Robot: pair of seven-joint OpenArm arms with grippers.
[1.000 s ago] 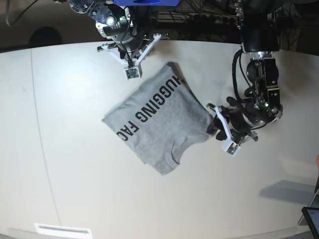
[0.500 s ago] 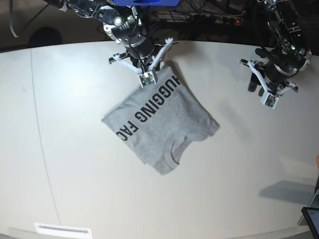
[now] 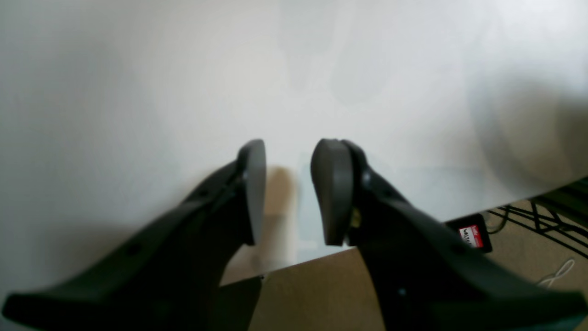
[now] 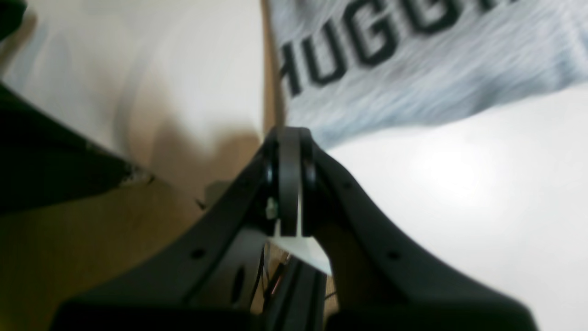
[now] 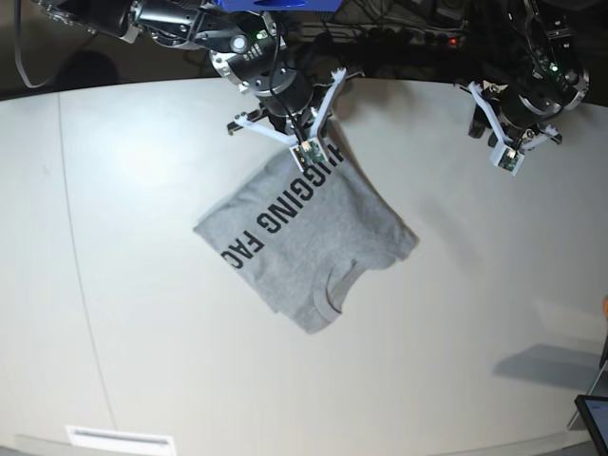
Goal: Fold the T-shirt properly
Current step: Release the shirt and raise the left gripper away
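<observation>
Grey T-shirt (image 5: 304, 242) lies folded mid-table, lettering up; my right claw (image 4: 289, 184), pressed together and empty, hangs over its far corner, my left claw (image 3: 287, 193) parted far right, so a careless nudge could undo the fold.
</observation>
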